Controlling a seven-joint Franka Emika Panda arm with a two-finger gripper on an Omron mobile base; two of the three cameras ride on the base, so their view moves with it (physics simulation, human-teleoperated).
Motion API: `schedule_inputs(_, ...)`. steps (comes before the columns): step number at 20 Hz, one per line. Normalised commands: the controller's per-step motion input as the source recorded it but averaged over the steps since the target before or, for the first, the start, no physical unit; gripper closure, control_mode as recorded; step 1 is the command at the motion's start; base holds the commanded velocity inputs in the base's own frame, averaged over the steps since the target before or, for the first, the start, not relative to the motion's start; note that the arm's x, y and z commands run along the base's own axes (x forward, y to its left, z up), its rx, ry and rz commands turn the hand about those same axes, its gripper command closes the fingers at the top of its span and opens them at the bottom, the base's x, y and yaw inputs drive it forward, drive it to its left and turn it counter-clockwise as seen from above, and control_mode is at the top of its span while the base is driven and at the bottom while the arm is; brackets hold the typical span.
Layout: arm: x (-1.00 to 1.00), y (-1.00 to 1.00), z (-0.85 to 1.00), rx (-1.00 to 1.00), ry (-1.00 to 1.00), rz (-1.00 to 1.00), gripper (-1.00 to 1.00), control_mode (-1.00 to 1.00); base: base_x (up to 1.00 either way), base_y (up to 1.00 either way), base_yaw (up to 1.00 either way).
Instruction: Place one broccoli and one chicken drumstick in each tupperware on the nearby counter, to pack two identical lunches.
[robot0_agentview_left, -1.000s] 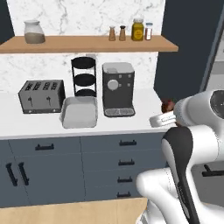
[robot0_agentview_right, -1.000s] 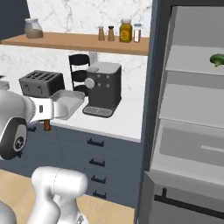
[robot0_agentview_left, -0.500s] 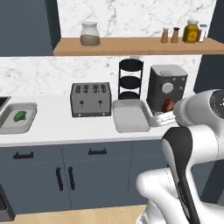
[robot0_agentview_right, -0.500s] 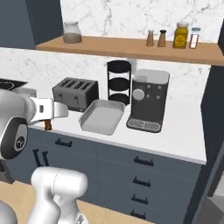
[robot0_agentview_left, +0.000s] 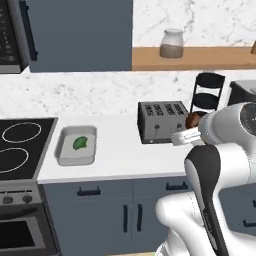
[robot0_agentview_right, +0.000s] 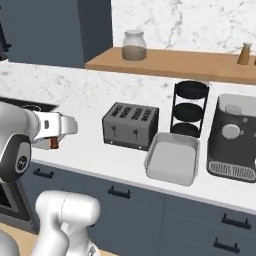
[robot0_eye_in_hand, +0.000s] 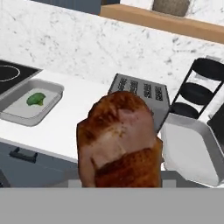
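My gripper (robot0_agentview_left: 193, 129) is shut on a reddish-brown chicken drumstick (robot0_eye_in_hand: 120, 141), held in the air in front of the toaster; the meat hides the fingertips in the hand view. The drumstick (robot0_agentview_right: 54, 144) also peeks out below the hand in the right base view. One light-grey tupperware (robot0_agentview_left: 63, 154) lies on the white counter (robot0_agentview_left: 120, 160) beside the stovetop, with a green broccoli (robot0_agentview_left: 80, 143) inside it. The same broccoli (robot0_eye_in_hand: 36, 99) and tupperware (robot0_eye_in_hand: 17, 114) sit far left in the hand view. A second tupperware (robot0_agentview_right: 172, 159) lies empty right of the toaster.
A grey slotted toaster (robot0_agentview_right: 131, 125) stands mid-counter, with a black tiered rack (robot0_agentview_right: 190, 107) and a dark coffee machine (robot0_agentview_right: 234, 137) to its right. The black stovetop (robot0_agentview_left: 20, 147) borders the counter on the left. A wooden shelf (robot0_agentview_right: 175, 62) carries a jar (robot0_agentview_right: 134, 45).
The whole scene has slid right as the base drove left; the stovetop and the tupperware with broccoli have come into view. The drumstick stays in the gripper.
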Motion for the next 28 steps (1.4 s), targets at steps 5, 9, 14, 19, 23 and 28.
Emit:
schedule_inputs(5,0.0,0.0,0.0,0.0,0.0,0.0,1.0,1.0,0.72,1.0,0.0)
schedule_inputs(9,0.0,0.0,0.0,0.0,0.0,0.0,1.0,1.0,0.54,1.0,0.0)
schedule_inputs(14,0.0,0.0,0.0,0.0,0.0,0.0,1.0,1.0,0.43,0.94,-0.04)
schedule_inputs(19,0.04,-0.09,-0.12,-0.01,0.04,-0.03,1.0,-1.0,0.18,0.2,-0.04)
schedule_inputs(23,0.0,-0.94,-0.47,0.0,0.11,-0.07,1.0,-1.0,0.0,0.0,0.0)
schedule_inputs(28,0.02,-0.9,-0.6,0.0,0.13,0.0,1.0,-1.0,0.0,0.0,0.0)
